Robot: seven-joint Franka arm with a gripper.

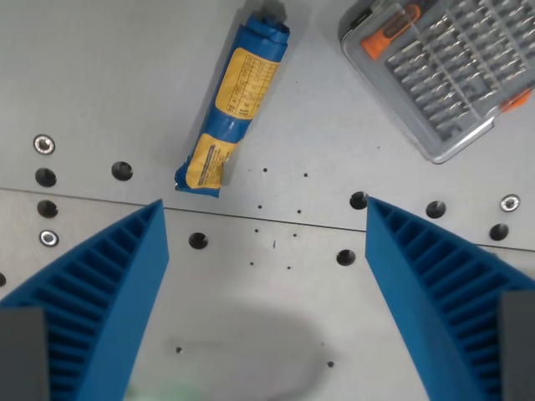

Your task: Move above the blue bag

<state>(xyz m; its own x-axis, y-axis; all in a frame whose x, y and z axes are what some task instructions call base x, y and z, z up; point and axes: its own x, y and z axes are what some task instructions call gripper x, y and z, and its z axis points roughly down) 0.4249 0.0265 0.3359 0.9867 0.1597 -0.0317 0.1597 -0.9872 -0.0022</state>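
**Open jaws hang over grey table, blue bag lying ahead**

Seen from the wrist camera, the gripper (263, 276) looks straight down on a grey metal table (109, 75), its two ribbed blue fingers (100, 301) reaching in from the bottom corners of the view. The jaws stand wide apart and hold nothing; only bare table surface shows between them.

The blue bag (236, 104), rolled into a tight tube with a yellow printed label, lies flat on the table in the upper middle of the wrist view. It runs at a slant, its upper end near the top edge of the view and its lower end pointing toward the wrist view's left. That lower end sits just above a thin seam (251, 217) where two table plates meet, and above the tip of the finger on the wrist view's left. The bag lies beyond the fingertips, not between them.

To the wrist view's right of the bag, well apart from it, rests a clear plastic case (443, 75) of screwdriver bits, with an orange-handled driver (389, 38) laid along its upper edge. The case is cut off by the top and right borders of the view.

Round bolt holes (122, 170) and a few silver screws (43, 144) dot the table on both sides of the seam. A soft grey shadow (251, 342) falls on the table between the fingers, near the bottom of the view.
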